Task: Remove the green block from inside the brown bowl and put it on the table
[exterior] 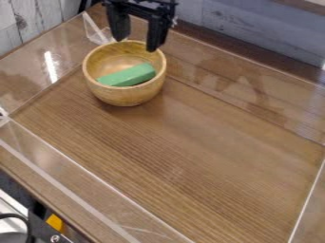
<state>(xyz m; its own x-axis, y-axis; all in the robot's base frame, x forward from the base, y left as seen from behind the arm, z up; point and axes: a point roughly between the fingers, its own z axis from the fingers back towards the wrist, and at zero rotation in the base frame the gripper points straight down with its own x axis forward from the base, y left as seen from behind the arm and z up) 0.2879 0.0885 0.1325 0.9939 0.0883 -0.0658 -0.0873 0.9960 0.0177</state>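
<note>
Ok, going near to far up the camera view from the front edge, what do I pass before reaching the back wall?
Bare table → brown bowl with the green block lying inside → open claw hanging beyond the bowl's far rim, not touching the block.
</note>
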